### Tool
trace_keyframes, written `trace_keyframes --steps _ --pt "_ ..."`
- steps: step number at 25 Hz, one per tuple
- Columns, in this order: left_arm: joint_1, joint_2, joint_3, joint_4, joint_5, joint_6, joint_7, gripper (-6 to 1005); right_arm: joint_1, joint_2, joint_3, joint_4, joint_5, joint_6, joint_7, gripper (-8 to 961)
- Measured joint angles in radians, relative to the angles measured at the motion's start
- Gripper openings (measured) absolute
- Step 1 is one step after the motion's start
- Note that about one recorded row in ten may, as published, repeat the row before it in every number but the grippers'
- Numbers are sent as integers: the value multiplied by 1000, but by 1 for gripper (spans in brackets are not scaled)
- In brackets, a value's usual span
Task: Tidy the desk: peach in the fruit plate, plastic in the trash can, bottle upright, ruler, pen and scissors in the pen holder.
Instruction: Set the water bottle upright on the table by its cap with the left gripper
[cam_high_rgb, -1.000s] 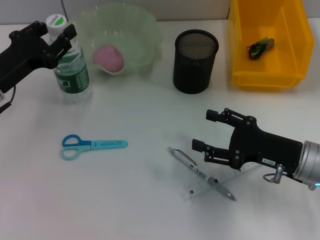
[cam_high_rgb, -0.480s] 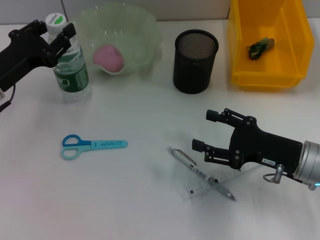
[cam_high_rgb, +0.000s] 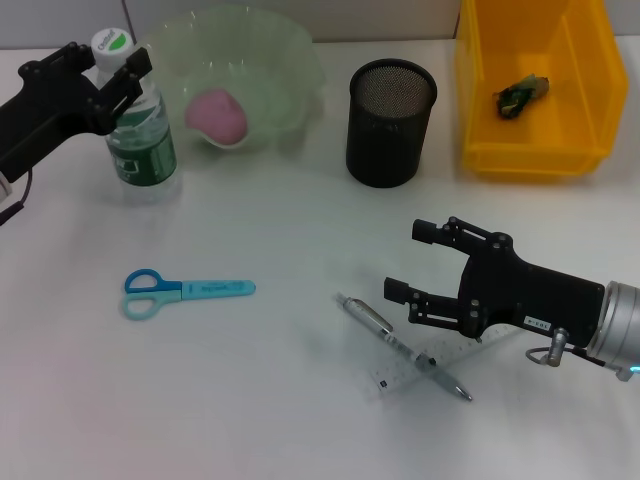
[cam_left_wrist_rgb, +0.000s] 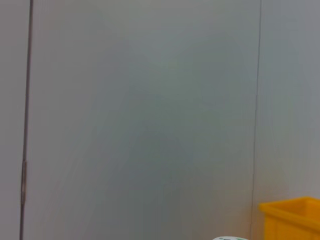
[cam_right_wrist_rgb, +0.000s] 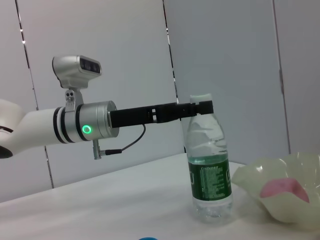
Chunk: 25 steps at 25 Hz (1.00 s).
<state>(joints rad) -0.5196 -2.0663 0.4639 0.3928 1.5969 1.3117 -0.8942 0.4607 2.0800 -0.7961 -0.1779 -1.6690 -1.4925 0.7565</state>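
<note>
While the left gripper (cam_high_rgb: 105, 72) sits at the far left with its fingers closed around the neck of the upright bottle (cam_high_rgb: 142, 140), the right gripper (cam_high_rgb: 415, 262) hovers near the right, fingers spread wide and pinching nothing. Just below and to its near-left lie the pen (cam_high_rgb: 400, 346) and the clear ruler (cam_high_rgb: 425, 365), the pen crossing over the ruler on the desk (cam_high_rgb: 300, 420). The pen looks light, stiff and slick, likely to roll, so I'd take it across the barrel at mid-length. The ruler looks thin, flat and hard to lift; an edge or end seems best. The scissors (cam_high_rgb: 185, 290) wait well off to the left. The holder (cam_high_rgb: 391, 122) stands far, beyond the gripper; peach (cam_high_rgb: 217, 113) sits in the plate (cam_high_rgb: 290, 60), scrap in the bin (cam_high_rgb: 530, 90).
</note>
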Motion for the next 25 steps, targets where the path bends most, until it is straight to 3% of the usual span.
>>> trace_keyframes --steps 25 --pt "-10 -3 3 -17 -1 -57 -1 488 2 0 0 0 -3 0 0 830"
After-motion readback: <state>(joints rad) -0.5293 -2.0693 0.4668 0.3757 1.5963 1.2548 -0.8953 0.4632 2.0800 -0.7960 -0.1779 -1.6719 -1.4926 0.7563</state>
